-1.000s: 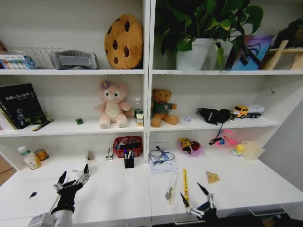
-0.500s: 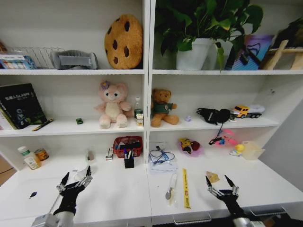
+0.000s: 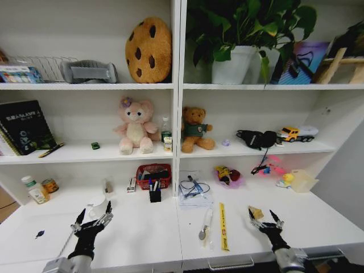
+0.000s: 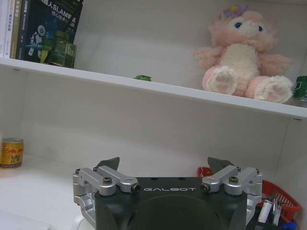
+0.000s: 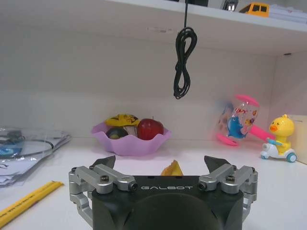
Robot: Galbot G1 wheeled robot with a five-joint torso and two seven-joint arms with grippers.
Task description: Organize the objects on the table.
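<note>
Counter: white counter [image 3: 142, 227] is running beneath white wall shelves [image 3: 85, 86].
Left hand: left hand [image 3: 92, 218] is hovering over the counter, fingers spread open, gripping nothing.
Right hand: right hand [image 3: 263, 219] is hovering open near a yellow ruler [image 3: 222, 226].
Pen cup: black pen cup [image 3: 154, 193] is standing at the counter's back.
Toy car: green toy car [image 3: 95, 145] is sitting on the middle shelf.

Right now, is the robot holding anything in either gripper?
No, nothing is held. The left gripper and right gripper both hover open and empty above the table.
</note>
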